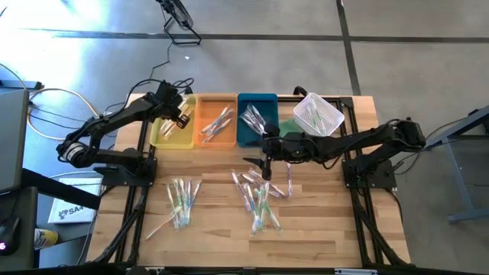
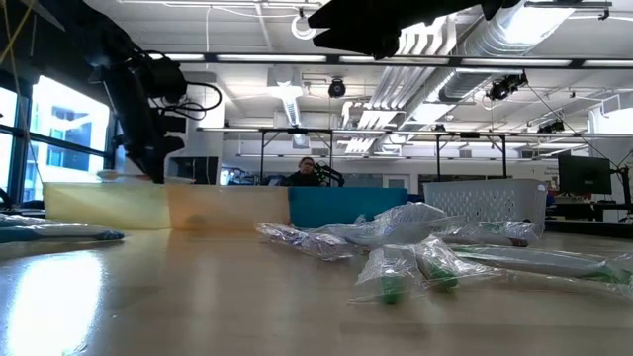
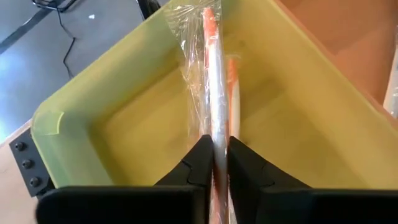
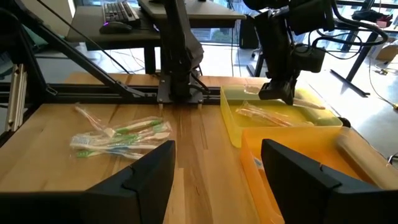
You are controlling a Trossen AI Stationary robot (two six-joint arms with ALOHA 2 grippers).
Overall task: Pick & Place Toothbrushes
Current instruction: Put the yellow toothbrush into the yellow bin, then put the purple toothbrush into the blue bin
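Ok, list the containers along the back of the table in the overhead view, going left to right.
Yellow tray, with the left gripper over it shut on a toothbrush → orange tray → blue tray → white mesh basket.

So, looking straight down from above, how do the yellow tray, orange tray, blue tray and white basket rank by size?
1-3. Yellow tray, orange tray and blue tray: they look alike, so no ranking among them.
4. White basket: somewhat smaller in outline and set at an angle.
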